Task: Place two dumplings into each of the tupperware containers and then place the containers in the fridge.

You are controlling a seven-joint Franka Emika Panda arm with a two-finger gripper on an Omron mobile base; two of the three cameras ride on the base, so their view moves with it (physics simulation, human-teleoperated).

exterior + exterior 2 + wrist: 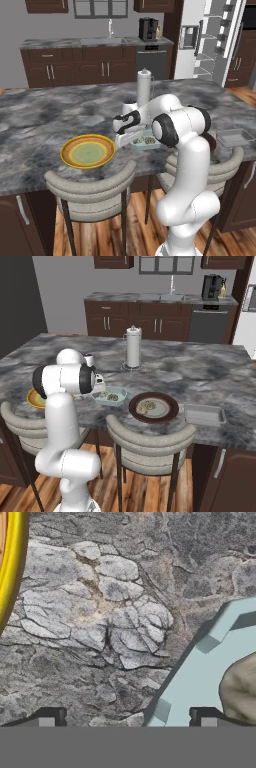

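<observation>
The pale blue tupperware container [146, 143] [111, 397] [200, 677] sits on the island counter with dumplings [114, 397] [242, 689] inside. My gripper [128, 138] [126, 719] is open and low over its left wall. One fingertip [47, 718] stands outside over the counter and the other [205, 717] inside the tray, near a dumpling. More dumplings [147, 406] lie on the dark brown plate [170, 408]. The clear container [235, 137] [204, 414] rests at the right, holding nothing. The fridge [210, 40] stands open at the back right.
A yellow plate [87, 151] [34, 399] [12, 562] lies left of the blue tray. A paper towel holder [144, 87] [133, 347] stands mid-island. Two stools [95, 187] [150, 443] are tucked at the counter's near edge.
</observation>
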